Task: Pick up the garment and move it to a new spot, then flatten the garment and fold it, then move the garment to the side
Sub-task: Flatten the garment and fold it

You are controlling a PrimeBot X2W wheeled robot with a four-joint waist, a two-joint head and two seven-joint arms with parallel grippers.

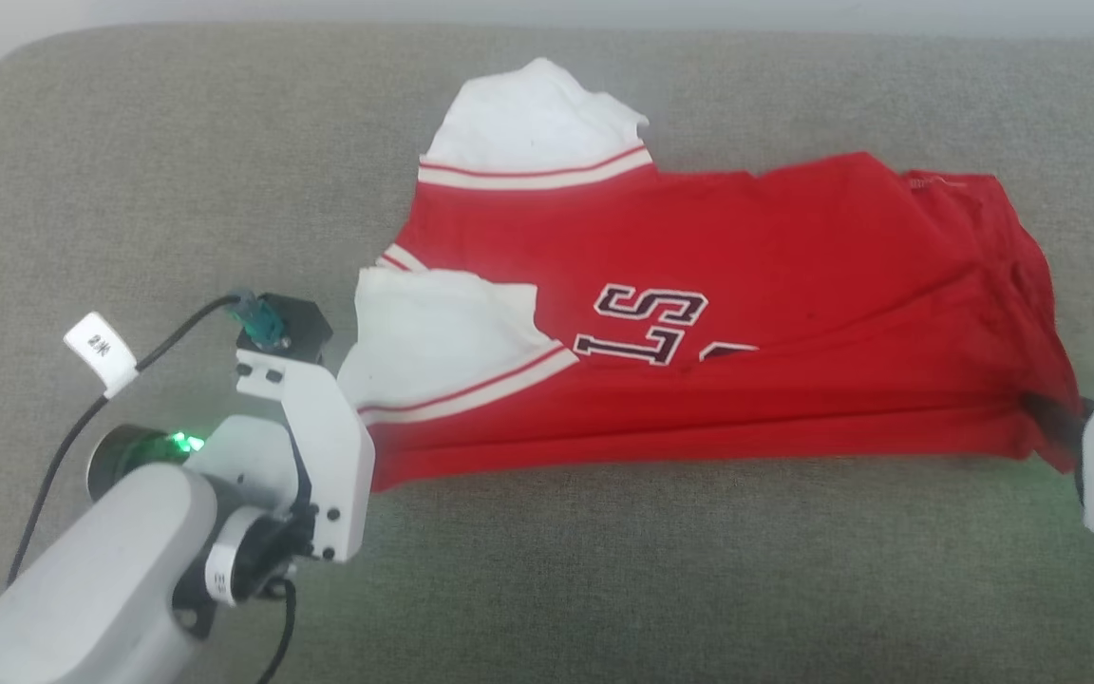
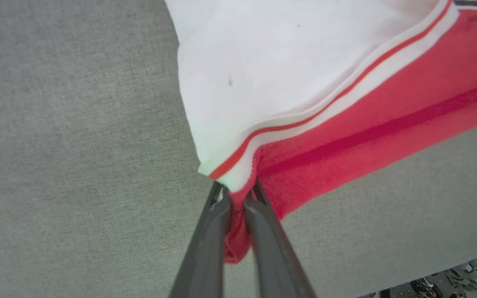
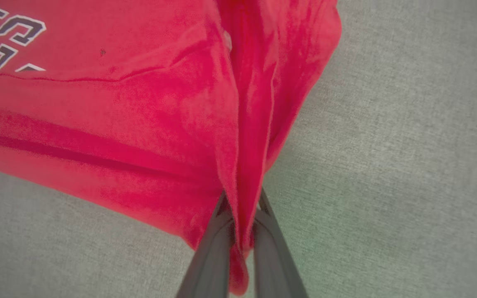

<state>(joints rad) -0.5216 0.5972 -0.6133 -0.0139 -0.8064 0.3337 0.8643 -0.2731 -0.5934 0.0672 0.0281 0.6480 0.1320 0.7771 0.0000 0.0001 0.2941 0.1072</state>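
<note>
Left pincer [image 2: 238, 187], right pincer [image 3: 242, 194] clamp garment [image 1: 746, 285] ends.

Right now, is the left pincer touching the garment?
Touching. The left wrist view shows the left pincer closed on the garment at its corner, with red fabric and striped trim pinched between the two fingers.

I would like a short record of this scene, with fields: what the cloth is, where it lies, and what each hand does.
item: garment, red with white panels
surface: grey cushion
lie: spread sideways, wrinkled at its right end
letters: dark with white outline, partly cut off by a crease
left hand: shut on the near left corner, at the striped trim
right hand: shut on a red fold at the near right corner
</note>
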